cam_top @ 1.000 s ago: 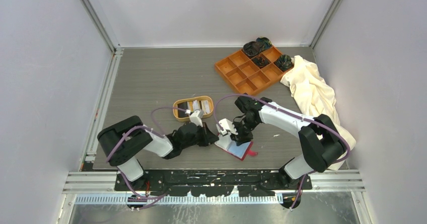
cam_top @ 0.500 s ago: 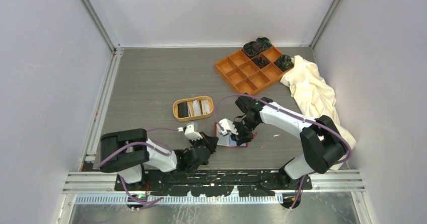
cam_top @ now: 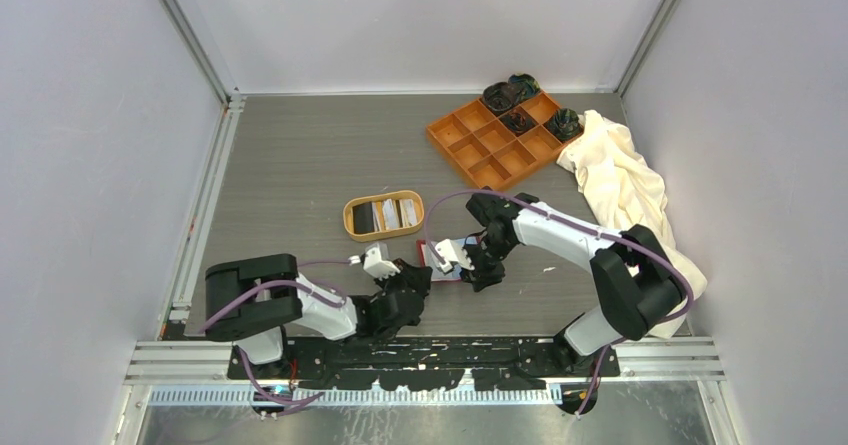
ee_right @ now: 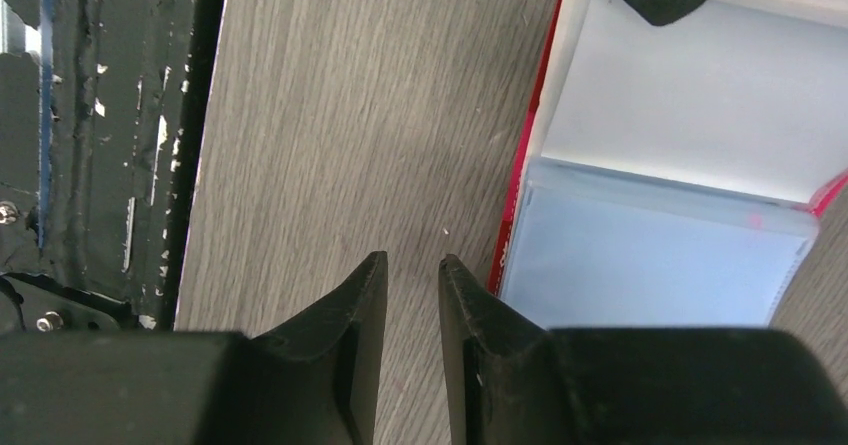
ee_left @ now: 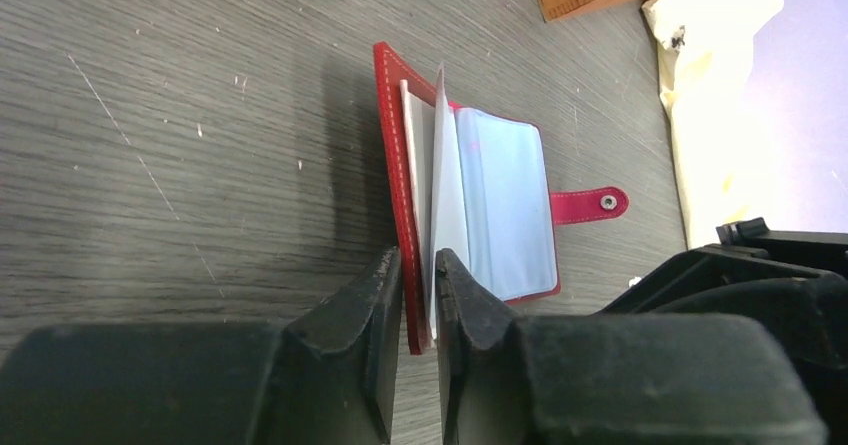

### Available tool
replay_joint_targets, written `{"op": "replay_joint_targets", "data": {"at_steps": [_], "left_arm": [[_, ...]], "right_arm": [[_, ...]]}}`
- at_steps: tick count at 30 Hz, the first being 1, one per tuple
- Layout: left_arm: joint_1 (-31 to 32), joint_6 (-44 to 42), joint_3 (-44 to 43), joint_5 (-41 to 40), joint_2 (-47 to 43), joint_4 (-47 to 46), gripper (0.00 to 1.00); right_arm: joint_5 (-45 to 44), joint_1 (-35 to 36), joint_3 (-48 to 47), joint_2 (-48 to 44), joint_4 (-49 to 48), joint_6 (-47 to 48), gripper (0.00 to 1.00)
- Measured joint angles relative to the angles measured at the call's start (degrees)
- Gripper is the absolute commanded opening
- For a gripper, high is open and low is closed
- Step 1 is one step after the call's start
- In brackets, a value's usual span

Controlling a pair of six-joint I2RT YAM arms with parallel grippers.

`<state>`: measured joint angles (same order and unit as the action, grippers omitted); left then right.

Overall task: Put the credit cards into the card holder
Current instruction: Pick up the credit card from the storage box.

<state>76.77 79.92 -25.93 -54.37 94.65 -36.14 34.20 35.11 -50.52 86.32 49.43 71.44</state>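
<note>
Comparing overhead: the card holder (cam_top: 442, 268) has shifted up-left, between the left gripper (cam_top: 415, 275) and the right gripper (cam_top: 470, 273). Left wrist: jaws slightly parted astride its red cover edge, grip unclear. Right wrist: jaws narrowly parted, empty, beside the open holder.

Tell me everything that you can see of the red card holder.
The card holder is a red, leather-like folding wallet, lying open on the grey table. Inside are pale blue sleeves; one leaf stands up. A red strap with a metal snap sticks out. The left gripper straddles its cover's edge; whether it grips is unclear.
</note>
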Motion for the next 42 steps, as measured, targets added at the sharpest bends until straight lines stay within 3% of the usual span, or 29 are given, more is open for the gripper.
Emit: {"op": "replay_joint_targets", "data": {"at_steps": [6,10,13,16,18,21,25,27,29,31,32,36,42], "left_arm": [[0.04,-3.26,3.26,2.64,-0.44,-4.37,0.38],[0.04,-8.2,7.04,3.93,-6.19,-4.74,0.47],[0.04,-16.98,9.64,7.04,-14.49,-5.51,0.51],[0.02,-28.63,12.35,12.74,-24.13,-6.32,0.68],[-0.35,-34.23,13.07,15.69,-32.61,-1.97,0.75],[-2.91,-40.22,10.51,19.1,-47.17,11.67,0.84],[-9.31,-44.78,6.49,22.71,-58.36,25.35,0.84],[-14.64,-46.56,4.61,26.01,-61.02,31.01,0.84],[-20.35,-47.93,2.47,30.86,-59.93,35.23,0.83],[-25.59,-49.16,0.24,36.39,-56.65,38.29,0.82],[-28.2,-49.75,-1.29,39.47,-54.07,39.67,0.82],[-36.02,-51.78,-9.25,49.79,-42.49,44.76,0.82],[-39.98,-54.73,-19.74,49.99,-33.09,51.39,0.82]], "right_arm": [[-1.42,0.0,-0.02,0.28,-0.39,-0.85,0.31],[-1.33,0.0,-0.52,0.28,-0.07,-1.11,0.31],[-1.05,-0.15,-1.03,0.04,0.09,-1.27,0.32],[-0.92,-0.5,-1.42,-0.94,0.63,-1.79,0.32],[-1.09,-0.79,-2.03,-1.95,0.79,-3.1,0.33],[-1.99,-1.49,-3.23,-4.04,0.52,-6.23,0.34],[-4.15,-3.06,-5.05,-7.1,-0.7,-13.03,0.39],[-5.79,-4.22,-6.86,-8.11,-1.11,-17.14,0.46],[-7.26,-5.4,-9.16,-8.41,-1.4,-20.96,0.66],[-8.31,-6.91,-11.76,-8.44,-1.84,-25.22,0.94],[-8.24,-7.8,-12.9,-8.46,-2.14,-27.34,0.99],[-4.94,-11.65,-18.18,-7.85,-1.9,-34.67,0.99],[-2.8,-12.76,-26.99,-3.15,-3.8,-42.12,1.0]]}}
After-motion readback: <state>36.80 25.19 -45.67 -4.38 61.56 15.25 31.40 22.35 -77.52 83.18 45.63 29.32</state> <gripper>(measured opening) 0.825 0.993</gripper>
